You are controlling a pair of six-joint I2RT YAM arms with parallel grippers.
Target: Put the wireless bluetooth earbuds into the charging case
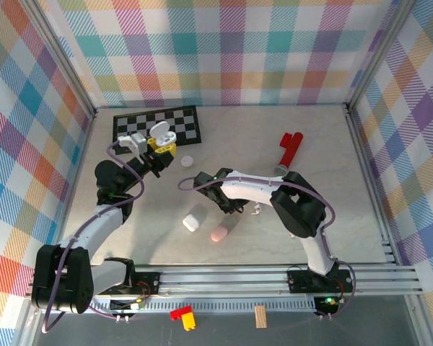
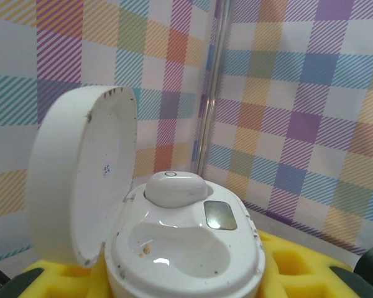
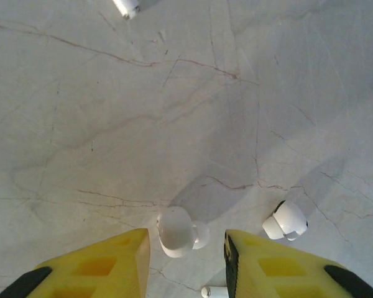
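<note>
Earbud (image 3: 176,231) on the tabletop (image 3: 112,124), right tool (image 3: 186,245) partly open straddling it: drop straight, pinch its body gently. Left tool (image 1: 157,146) grips the open charging case (image 2: 180,248).

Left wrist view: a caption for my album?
Open white charging case between yellow fingers, one earbud seated, other socket empty.

Pastel plaid walls (image 1: 224,50) enclose a pale veined marble tabletop (image 1: 353,180).
</note>
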